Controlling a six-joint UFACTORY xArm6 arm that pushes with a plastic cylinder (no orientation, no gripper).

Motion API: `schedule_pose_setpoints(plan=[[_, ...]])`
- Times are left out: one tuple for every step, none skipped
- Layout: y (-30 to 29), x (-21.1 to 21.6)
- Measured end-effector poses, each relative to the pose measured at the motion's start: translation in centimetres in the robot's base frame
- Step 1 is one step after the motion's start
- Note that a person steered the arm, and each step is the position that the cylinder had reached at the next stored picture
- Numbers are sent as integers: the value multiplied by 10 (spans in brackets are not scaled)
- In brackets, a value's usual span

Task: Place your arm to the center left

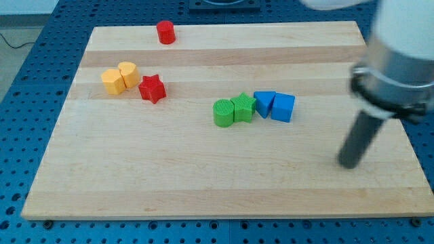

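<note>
At the view's right, my tip (348,165) is seen resting on the wooden board (203,190) — a bare rod, nothing held | well apart from the blue blocks (274,106) | green cylinder (222,113) and green star (243,108) touching at centre | two yellow blocks (120,76) and red star (152,89) clustered at left | red cylinder (165,32) at top

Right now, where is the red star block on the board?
The red star lies in the view's upper left part of the wooden board, next to the two yellow blocks on its left. My tip is far away, at the view's right.
</note>
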State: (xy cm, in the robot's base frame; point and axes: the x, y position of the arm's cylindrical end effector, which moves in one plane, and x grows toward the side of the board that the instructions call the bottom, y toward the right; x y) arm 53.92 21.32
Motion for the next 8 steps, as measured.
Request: schedule_pose_setpoints(plan=[[69,-69],[93,-157],[55,-217],[-33,-246],[-125,-249],[-206,-253],[-306,-254],[-398,-254]])
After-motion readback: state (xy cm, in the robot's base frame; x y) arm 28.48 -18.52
